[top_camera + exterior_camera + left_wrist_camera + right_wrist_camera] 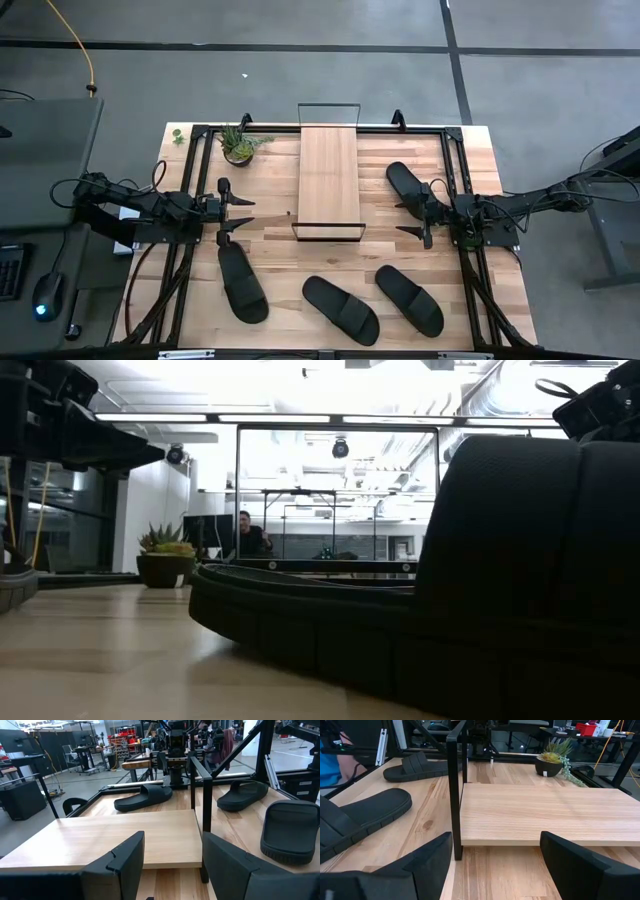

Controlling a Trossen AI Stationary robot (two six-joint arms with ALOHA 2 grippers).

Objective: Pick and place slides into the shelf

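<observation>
- the left gripper (247, 216) hovered beside the shelf (328, 172), fingers apart and empty.
- the right gripper (407, 218) gaped wide, empty.
- four slides (242, 283) lay on the desk (270, 250); the nearest strap probably needed a centred, level grasp.

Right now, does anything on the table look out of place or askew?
Nothing is spilled or damaged. All four slides lie loose on the table at mixed angles, none on the shelf: one near the left hand, two along the front edge, one by the right hand. A small plant sits at the back.
</observation>
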